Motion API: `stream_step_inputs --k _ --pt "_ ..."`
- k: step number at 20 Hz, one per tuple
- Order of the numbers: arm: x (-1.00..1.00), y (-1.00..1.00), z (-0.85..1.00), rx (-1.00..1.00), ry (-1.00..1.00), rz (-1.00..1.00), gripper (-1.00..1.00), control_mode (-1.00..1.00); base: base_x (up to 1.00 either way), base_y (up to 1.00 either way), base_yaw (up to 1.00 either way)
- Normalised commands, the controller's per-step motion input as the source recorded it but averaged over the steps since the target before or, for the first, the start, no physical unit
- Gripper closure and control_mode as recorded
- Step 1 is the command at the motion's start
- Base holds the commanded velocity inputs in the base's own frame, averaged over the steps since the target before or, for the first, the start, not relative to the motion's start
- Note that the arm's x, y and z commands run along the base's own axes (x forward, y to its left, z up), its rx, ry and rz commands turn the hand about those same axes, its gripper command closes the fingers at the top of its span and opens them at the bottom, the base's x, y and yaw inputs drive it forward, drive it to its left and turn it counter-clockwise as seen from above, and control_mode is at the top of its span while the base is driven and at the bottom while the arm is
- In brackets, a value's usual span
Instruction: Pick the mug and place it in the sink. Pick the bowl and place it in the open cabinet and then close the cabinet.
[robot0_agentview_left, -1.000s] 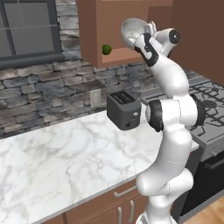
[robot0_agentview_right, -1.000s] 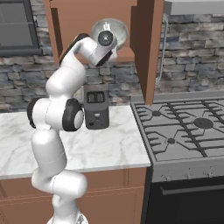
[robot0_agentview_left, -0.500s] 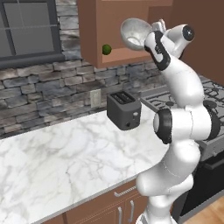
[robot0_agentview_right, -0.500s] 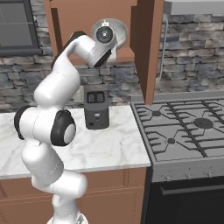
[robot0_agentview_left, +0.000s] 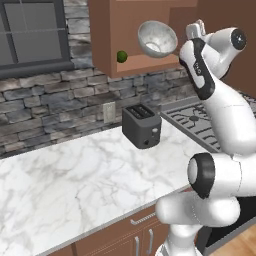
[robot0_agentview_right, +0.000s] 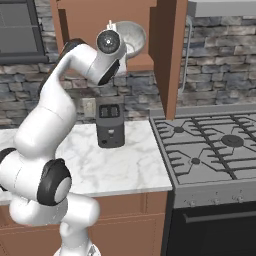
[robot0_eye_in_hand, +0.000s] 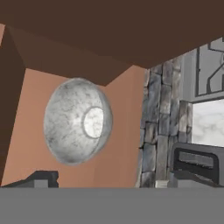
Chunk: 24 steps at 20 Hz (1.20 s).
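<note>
Sitting tilted in the open cabinet (robot0_agentview_left: 140, 40), the bowl (robot0_agentview_left: 157, 38) lies right of a small green ball (robot0_agentview_left: 121, 56); toaster (robot0_agentview_left: 142, 126) on counter (robot0_agentview_left: 70, 175) below. Gripper (robot0_agentview_left: 196, 31) just right of bowl, fingers apart, holding nothing.

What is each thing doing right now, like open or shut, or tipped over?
bowl: inside the cabinet, tipped on its side, not held.
cabinet: open, door swung out to the side.
tool: open, near the bowl, holding nothing.
toaster: upright on the counter, slots look empty.
green ball: resting on the cabinet shelf.
</note>
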Motion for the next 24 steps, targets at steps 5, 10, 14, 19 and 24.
stream_step_inputs --k 5,10,14,19,24 --pt "-0.97 0.0 -0.02 -0.01 -0.12 0.0 -1.0 -1.0 0.0 0.0 0.0" --pt "-0.99 0.0 0.0 0.0 -0.07 0.0 -1.0 -1.0 0.0 0.0 0.0" --pt "-0.92 -0.03 0.07 0.0 0.0 0.0 -1.0 -1.0 0.0 0.0 0.0" --pt "-0.82 -0.06 0.1 0.0 0.0 0.0 -1.0 -1.0 0.0 0.0 0.0" --pt "-0.72 -0.2 0.16 0.0 0.01 0.0 -1.0 -1.0 0.0 0.0 0.0"
